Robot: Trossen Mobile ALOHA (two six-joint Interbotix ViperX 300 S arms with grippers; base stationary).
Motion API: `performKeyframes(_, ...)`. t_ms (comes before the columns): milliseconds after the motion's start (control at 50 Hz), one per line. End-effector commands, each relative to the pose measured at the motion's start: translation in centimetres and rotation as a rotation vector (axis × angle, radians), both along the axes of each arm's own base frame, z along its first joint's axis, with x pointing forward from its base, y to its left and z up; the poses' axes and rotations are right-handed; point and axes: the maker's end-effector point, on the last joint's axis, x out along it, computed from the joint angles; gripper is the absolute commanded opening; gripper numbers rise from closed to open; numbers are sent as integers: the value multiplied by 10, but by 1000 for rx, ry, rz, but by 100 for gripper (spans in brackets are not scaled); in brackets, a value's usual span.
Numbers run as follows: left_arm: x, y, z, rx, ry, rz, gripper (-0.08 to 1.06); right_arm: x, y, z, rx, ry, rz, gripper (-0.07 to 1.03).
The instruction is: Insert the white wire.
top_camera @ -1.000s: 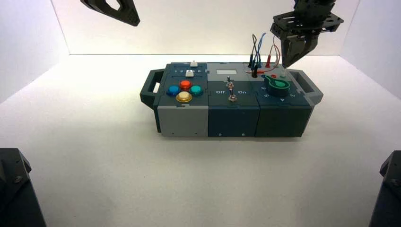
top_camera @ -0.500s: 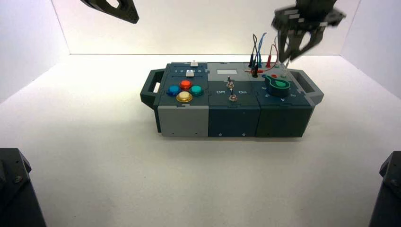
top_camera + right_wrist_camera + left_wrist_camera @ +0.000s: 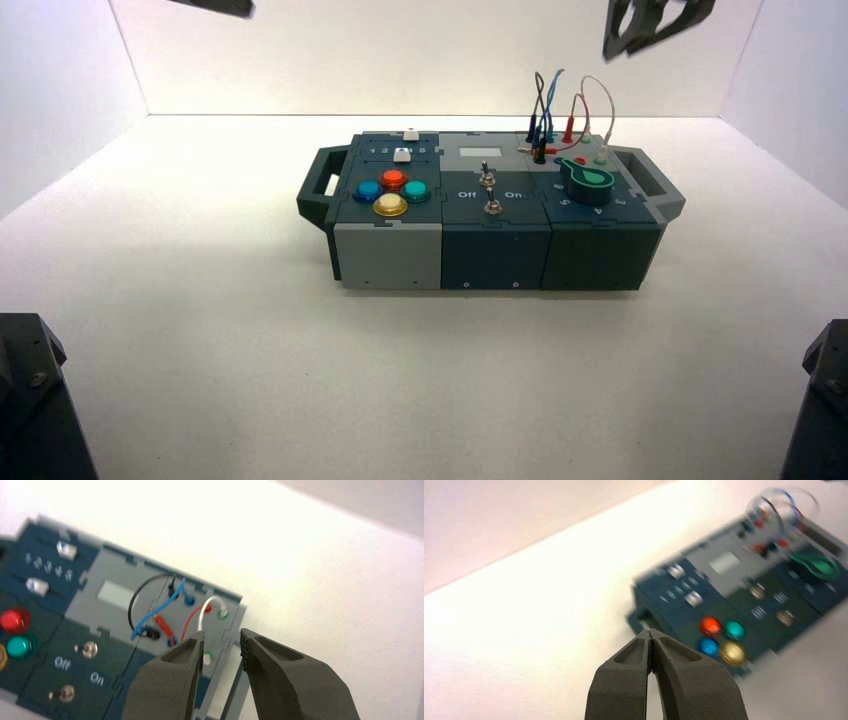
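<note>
"What's the biggest thing here?"

"The box (image 3: 492,256). The right gripper (image 3: 221,641) is above its right end, toward the back, fingers spread and nothing between them."

"And the left gripper (image 3: 650,632)?"

"Up beyond the box's back left corner, pressed together, idle. Out of the way, I'd guess, so the right one has room."

"The white wire (image 3: 605,93)?"

"On the box's right end, behind the knob (image 3: 587,184). It arches up from the back socket and comes down at the front one, both ends upright. Looks plugged in at both, so I'd say the job's about done. The right one probably stands open and high so as not to snag that loop."

"Smaller stuff?"

"The red plug (image 3: 164,625) lies on its side on the box, left of the white wire, maybe waiting its turn."

"What can't you make out?"

"Whether the white wire's front plug (image 3: 207,658) is pushed fully home; the right gripper's finger hides part of the lead beside it. From over the box, most of the left gripper is cut off."
</note>
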Motion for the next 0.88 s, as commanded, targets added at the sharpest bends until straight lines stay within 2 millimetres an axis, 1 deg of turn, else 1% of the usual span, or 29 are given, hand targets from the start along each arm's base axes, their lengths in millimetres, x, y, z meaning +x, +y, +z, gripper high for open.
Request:
performKeyframes(20,10,15,18,-33,-106,72,-3,3,-12,31,34,-146,-45,40)
performKeyframes(120,12,28,25,-43,-155,120,-3,0,-21,46,52,-249,-72,40)
performKeyframes(200,13,34,29,-48,-172,143,-3,-4,-28,55,65,-329,-92,40)
performKeyframes(320,14,40,28,-44,-172,167,-3,-9,-35,63,82,-400,-117,40)
performKeyframes(340,14,42,25,-42,-166,172,-3,-12,-39,69,102,-434,-141,40)
performKeyframes(440,14,42,25,-39,-167,170,-3,-16,-43,80,137,-487,-173,40)
performKeyframes(520,14,42,26,-39,-170,170,-3,-19,-44,83,143,-514,-175,40)
performKeyframes(880,16,43,28,-39,-178,175,-3,-19,-44,83,144,-521,-174,40)
